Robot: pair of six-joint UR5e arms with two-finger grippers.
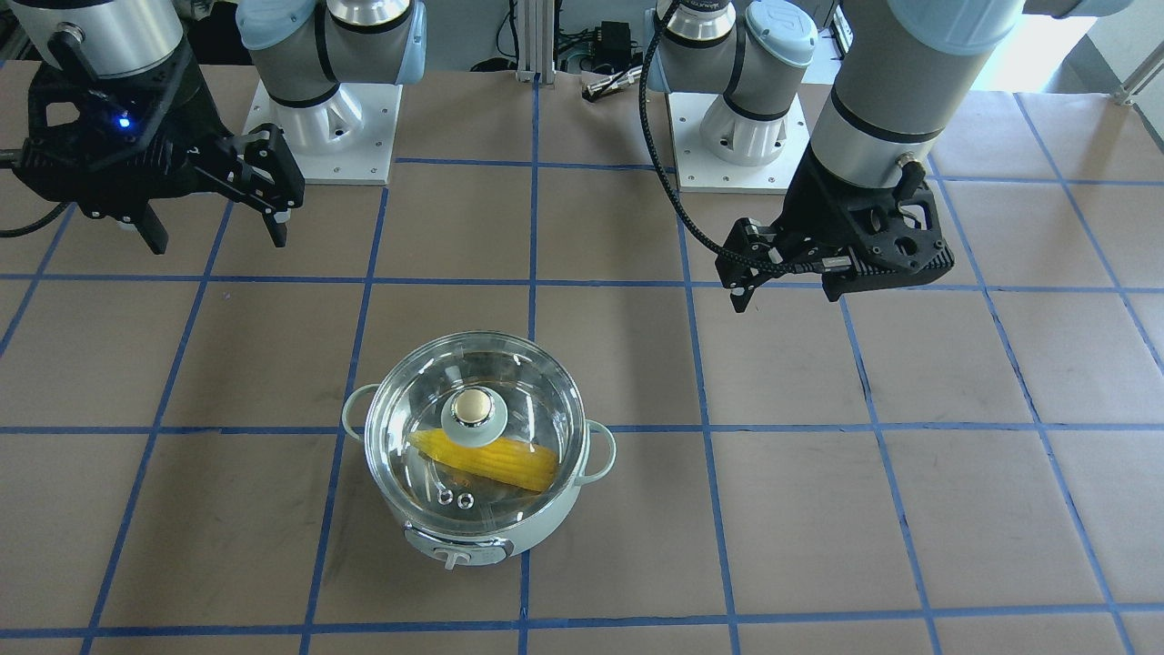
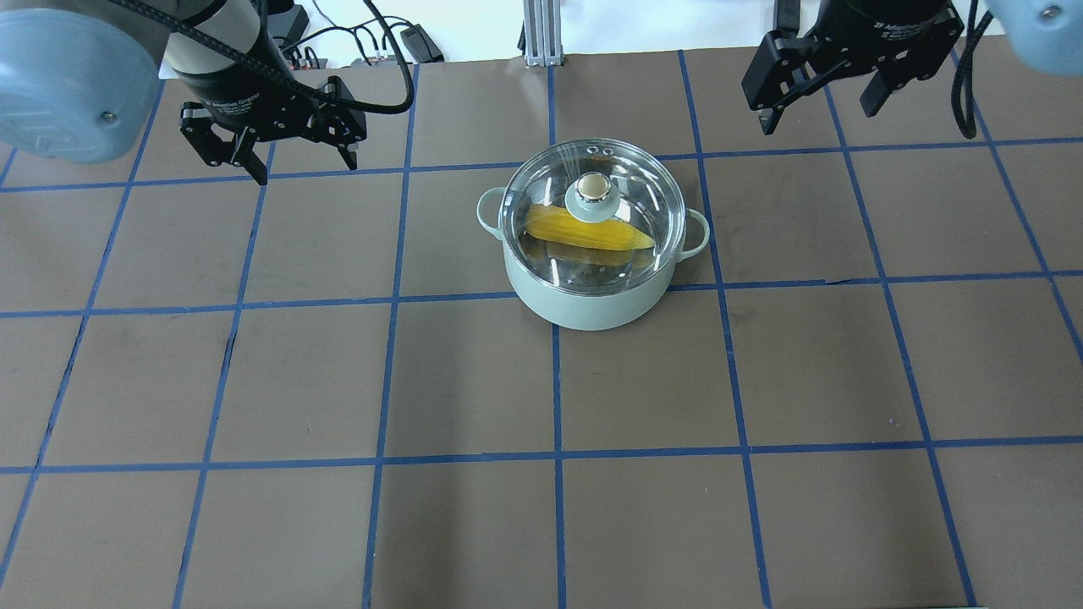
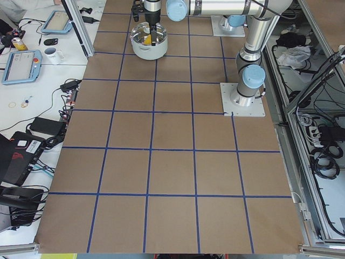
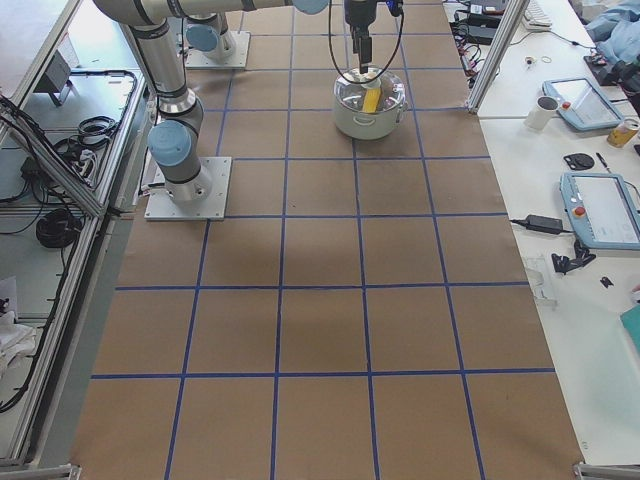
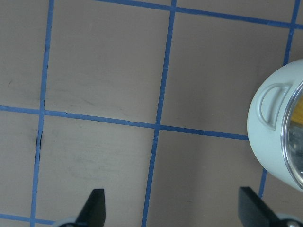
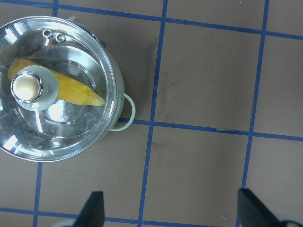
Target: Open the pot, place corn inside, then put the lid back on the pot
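Note:
The pale mint pot (image 1: 546,518) stands on the brown table with its control dial facing the operators' side. The clear glass lid (image 1: 527,391) with its cream knob (image 1: 473,407) sits closed on it. The yellow corn (image 1: 509,462) lies inside, seen through the glass. In the overhead view the pot (image 2: 592,309), lid (image 2: 643,190) and corn (image 2: 592,233) are at centre. My left gripper (image 2: 305,165) is open and empty, raised to the pot's left. My right gripper (image 2: 816,118) is open and empty, raised to its right. The right wrist view shows the lid (image 6: 71,123) and corn (image 6: 80,94).
The table (image 2: 541,381) is brown paper with a blue tape grid. The arm bases (image 1: 323,118) stand on white plates at the robot's edge. The left wrist view shows a pot handle (image 5: 273,106) at the right edge. Side benches hold tablets and mugs (image 3: 54,54).

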